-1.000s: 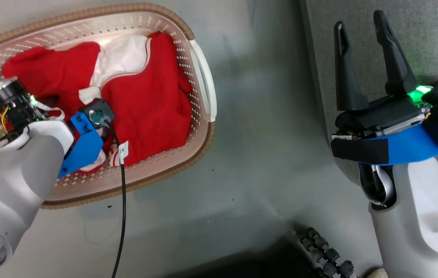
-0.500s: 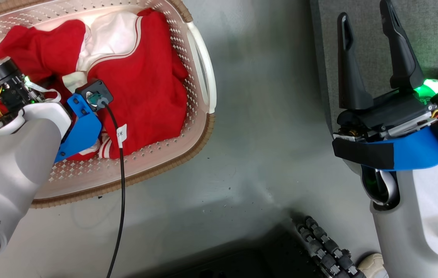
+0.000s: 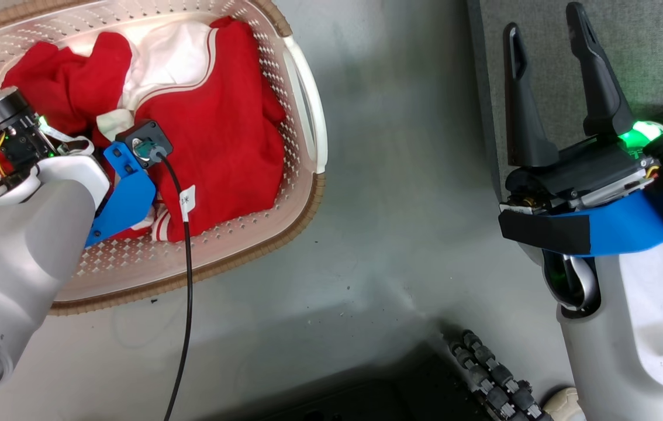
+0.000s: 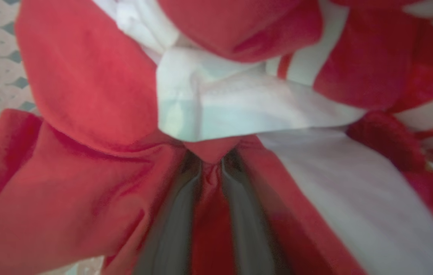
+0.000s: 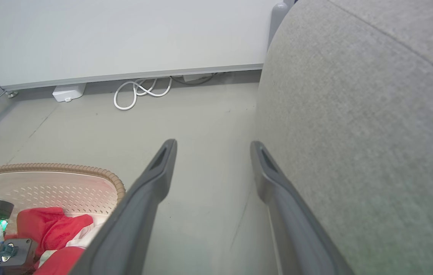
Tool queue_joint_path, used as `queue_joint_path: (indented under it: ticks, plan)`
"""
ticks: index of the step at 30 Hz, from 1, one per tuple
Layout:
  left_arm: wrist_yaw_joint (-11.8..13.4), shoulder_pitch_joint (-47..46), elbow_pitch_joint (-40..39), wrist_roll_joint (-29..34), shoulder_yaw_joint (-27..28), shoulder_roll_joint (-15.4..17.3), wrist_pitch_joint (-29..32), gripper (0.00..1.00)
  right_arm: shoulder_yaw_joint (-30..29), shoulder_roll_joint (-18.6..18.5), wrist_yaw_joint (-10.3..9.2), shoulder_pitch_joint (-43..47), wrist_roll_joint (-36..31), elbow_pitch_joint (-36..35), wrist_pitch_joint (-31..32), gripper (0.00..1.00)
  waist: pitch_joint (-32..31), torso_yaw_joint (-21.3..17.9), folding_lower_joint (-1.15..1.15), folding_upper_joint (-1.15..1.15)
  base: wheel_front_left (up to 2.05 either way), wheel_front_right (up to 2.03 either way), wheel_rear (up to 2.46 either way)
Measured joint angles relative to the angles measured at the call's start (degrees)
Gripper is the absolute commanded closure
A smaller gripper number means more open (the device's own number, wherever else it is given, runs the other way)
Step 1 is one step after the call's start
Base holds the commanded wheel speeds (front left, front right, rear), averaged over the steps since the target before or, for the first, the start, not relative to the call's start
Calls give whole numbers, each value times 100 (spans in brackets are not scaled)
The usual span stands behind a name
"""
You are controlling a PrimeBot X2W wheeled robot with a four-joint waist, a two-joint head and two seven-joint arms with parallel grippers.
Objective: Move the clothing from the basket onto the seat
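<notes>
The left gripper (image 4: 212, 162) is down in the basket (image 3: 223, 248). Its two dark fingers (image 4: 170, 229) stand almost together, and a narrow fold of the clothing (image 4: 86, 84) is pinched between them. In the head view the clothing (image 3: 220, 128) lies heaped inside the basket. The long axis of its largest red panel runs up and down that view, with the striped white trim at the near end beside the left wrist and the white panel at the far end.

A second ago the left fingers were spread wide, and they have since closed on the fabric. The red sleeve at the far left then lay flatter and is now drawn up into a crumpled peak. The camera itself has shifted a little.

The cloth is soft and matte and falls in rounded folds. The basket is cream plastic pierced with small holes, with a brown woven-look rim and a smooth white handle, and it stands on a dull grey floor (image 3: 401, 204).

The right gripper (image 3: 544, 20) hangs with its jaws wide apart, holding nothing, over the edge of the seat (image 3: 653, 52). The seat is coarse grey upholstery with a rounded edge and is well apart from the basket.
</notes>
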Motion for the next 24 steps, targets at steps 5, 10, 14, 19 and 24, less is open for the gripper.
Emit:
queue_joint_path:
  ticks: [5,10,14,19,24]
  plan:
    - [0,94,-23,-116,0,-36,-60,100,-40,15,1,5,-2,89,8,0,-145,50,1,0,0,0,0]
    - [1,161,-49,-283,-1,-146,-240,100,-110,3,0,21,-46,158,9,0,-382,133,1,0,0,0,0]
    - [1,274,-62,-465,-2,-285,-438,100,-153,-13,-5,31,-103,238,9,0,-616,227,0,0,0,0,0]
    - [1,421,-71,-624,-1,-481,-704,100,-179,-14,-5,47,-180,310,9,0,-954,360,0,0,0,0,0]
    - [1,577,-47,-803,-2,-668,-973,100,-205,-14,-5,148,-279,432,9,0,-1336,509,0,0,0,0,0]
